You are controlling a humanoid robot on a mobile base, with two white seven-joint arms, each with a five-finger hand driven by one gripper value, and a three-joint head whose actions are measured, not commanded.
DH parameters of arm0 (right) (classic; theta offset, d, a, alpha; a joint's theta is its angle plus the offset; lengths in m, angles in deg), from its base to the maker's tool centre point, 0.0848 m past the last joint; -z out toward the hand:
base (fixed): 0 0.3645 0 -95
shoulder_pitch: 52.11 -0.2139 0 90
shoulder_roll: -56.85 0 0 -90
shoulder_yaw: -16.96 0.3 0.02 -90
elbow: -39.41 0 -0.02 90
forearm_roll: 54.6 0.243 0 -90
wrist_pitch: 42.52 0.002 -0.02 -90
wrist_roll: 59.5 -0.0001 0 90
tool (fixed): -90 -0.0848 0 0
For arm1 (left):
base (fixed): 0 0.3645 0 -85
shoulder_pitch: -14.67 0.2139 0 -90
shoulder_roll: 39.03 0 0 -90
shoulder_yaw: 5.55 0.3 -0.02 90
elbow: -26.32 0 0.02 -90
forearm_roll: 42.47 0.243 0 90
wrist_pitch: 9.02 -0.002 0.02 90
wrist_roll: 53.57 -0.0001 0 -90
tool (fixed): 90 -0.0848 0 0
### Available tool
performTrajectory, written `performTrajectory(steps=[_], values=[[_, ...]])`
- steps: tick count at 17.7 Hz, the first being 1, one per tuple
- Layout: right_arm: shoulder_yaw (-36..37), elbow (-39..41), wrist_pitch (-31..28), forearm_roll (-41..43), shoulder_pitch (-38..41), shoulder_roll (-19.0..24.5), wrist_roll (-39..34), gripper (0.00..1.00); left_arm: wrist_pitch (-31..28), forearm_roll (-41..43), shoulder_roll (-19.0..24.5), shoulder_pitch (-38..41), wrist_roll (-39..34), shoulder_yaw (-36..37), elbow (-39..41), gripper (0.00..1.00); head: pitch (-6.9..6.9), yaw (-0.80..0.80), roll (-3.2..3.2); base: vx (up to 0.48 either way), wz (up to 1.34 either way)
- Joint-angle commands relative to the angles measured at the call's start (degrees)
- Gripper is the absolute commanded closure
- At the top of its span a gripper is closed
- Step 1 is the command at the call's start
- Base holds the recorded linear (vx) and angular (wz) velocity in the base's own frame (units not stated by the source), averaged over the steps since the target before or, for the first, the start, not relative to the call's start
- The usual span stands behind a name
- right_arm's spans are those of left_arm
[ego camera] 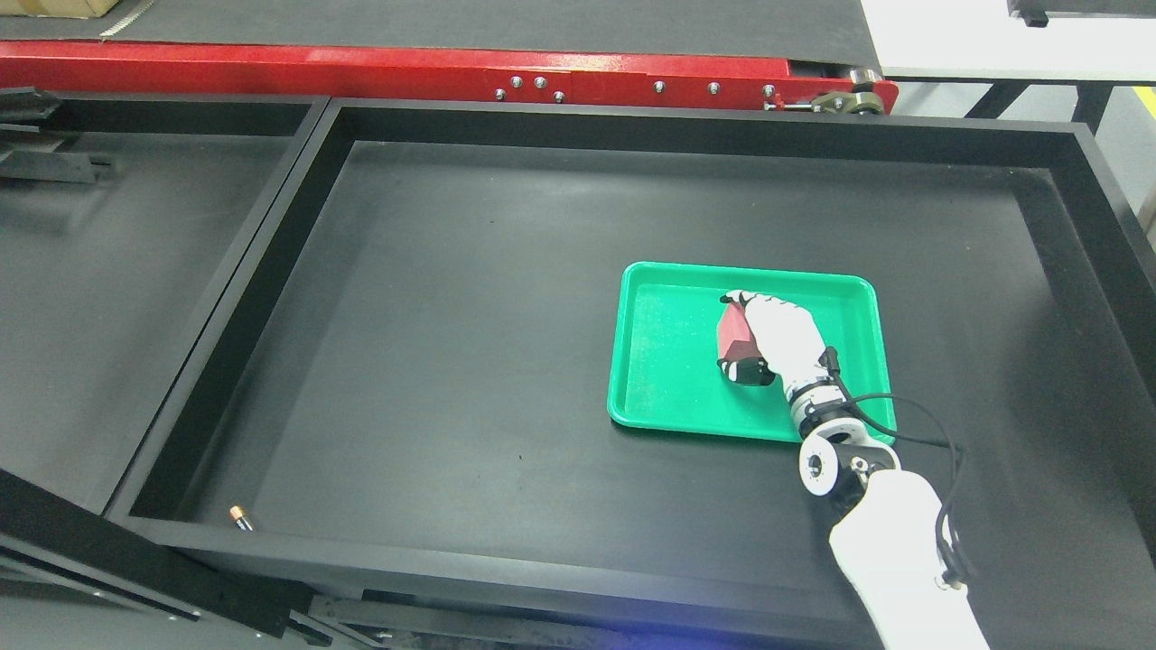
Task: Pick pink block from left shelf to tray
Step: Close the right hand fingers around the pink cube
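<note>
Right hand (768, 338) has its fingers wrapped round the pink block (733, 331), right of centre over the green tray (664, 361); whether it touches the floor, I cannot tell. Release too high and it could tumble; a snagging finger might drag it out.

I'm looking down into what reads as a workshop or factory floor: a red steel conveyor frame (406, 77) with bolts and an end roller (853, 99) carrying a dark belt, large black walled bins (686, 126), and grey concrete flooring (1124, 135).
</note>
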Motion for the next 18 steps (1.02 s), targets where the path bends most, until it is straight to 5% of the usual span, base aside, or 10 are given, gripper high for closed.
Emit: performTrajectory(steps=[1, 5, 18], values=[[-0.1, -0.7, 0.1, -0.1, -17.4, -1.0, 0.0, 0.64, 0.2, 0.0, 1.0, 0.0, 0.0, 0.0, 1.0, 0.00, 0.00, 0.00, 0.00, 0.000, 0.00], [-0.1, -0.7, 0.4, 0.1, -17.3, -1.0, 0.0, 0.96, 0.1, 0.0, 1.0, 0.0, 0.0, 0.0, 1.0, 0.00, 0.00, 0.00, 0.00, 0.000, 0.00], [3.0, 3.9, 0.9, 5.1, -14.5, -1.0, 0.9, 0.97, 0.2, 0.0, 1.0, 0.0, 0.0, 0.0, 1.0, 0.00, 0.00, 0.00, 0.00, -0.015, 0.00]])
